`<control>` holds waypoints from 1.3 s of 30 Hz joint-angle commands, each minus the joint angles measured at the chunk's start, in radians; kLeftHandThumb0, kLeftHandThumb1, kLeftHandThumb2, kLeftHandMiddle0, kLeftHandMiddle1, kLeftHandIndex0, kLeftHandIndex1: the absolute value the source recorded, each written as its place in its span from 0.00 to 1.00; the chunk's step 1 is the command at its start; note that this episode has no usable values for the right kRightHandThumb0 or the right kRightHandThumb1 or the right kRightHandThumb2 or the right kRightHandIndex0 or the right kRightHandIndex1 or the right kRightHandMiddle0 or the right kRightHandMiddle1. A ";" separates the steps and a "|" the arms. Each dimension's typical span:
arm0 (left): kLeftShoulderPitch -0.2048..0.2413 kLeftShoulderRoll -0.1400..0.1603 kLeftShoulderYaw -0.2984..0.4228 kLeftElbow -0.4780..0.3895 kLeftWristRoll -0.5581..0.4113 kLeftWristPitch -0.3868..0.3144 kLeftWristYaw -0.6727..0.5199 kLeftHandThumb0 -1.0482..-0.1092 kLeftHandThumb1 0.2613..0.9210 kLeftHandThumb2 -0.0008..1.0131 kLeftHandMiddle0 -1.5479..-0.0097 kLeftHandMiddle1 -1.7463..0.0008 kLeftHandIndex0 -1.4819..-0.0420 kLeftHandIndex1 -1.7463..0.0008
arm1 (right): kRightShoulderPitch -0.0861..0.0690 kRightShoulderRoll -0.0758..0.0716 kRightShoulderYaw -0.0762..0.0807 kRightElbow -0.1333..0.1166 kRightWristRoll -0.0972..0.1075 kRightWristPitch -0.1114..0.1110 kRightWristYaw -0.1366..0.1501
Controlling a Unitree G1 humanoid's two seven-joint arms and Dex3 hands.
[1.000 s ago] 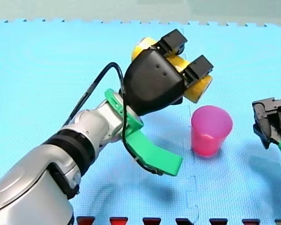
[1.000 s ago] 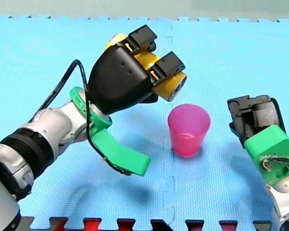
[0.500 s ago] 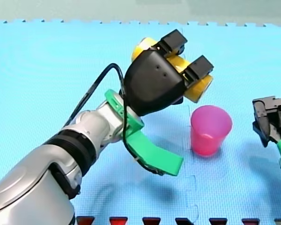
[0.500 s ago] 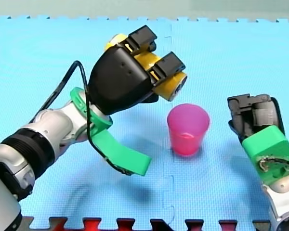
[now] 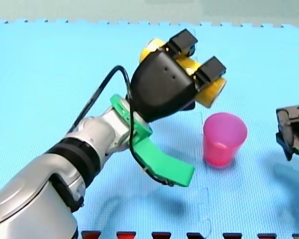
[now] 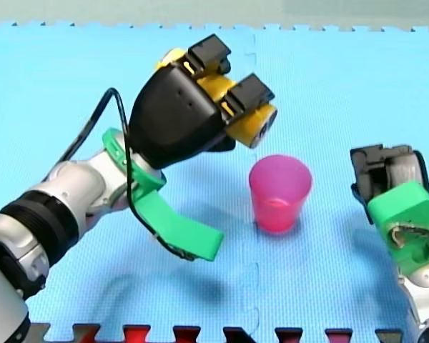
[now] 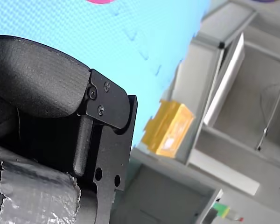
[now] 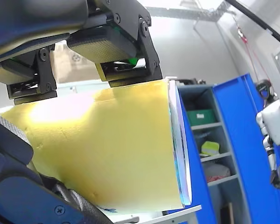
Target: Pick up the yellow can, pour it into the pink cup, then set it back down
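Left hand: I have my left hand (image 5: 162,92) raised over the middle of the blue foam mat (image 5: 45,64), clamped around the yellow can (image 5: 211,93).
Grip: two fingers (image 5: 209,69) cross the can's upper side. In the second wrist view, the pads (image 8: 114,46) press straight onto its yellow wall.
Yellow can: it is in the air and tipped well over towards its side. Its lower end faces right and slightly down, just up and to the left of the cup's rim, and I see a gap between them.
Pink cup: the pink cup (image 5: 224,138) stands upright on the mat with its mouth up, between my two hands.
Right hand: my right hand (image 6: 383,171) sits low at the mat's right side, well apart from the cup. I cannot tell whether it is open or closed.
Left wrist: a green bracket (image 5: 164,167) juts out beneath it, and a black cable (image 5: 97,97) loops up towards the back of the hand.
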 commanded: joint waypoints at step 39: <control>0.027 0.040 0.109 -0.006 -0.117 -0.079 0.020 0.71 0.88 0.00 0.37 0.39 0.21 0.90 | -0.019 0.023 -0.072 -0.020 0.076 0.066 0.090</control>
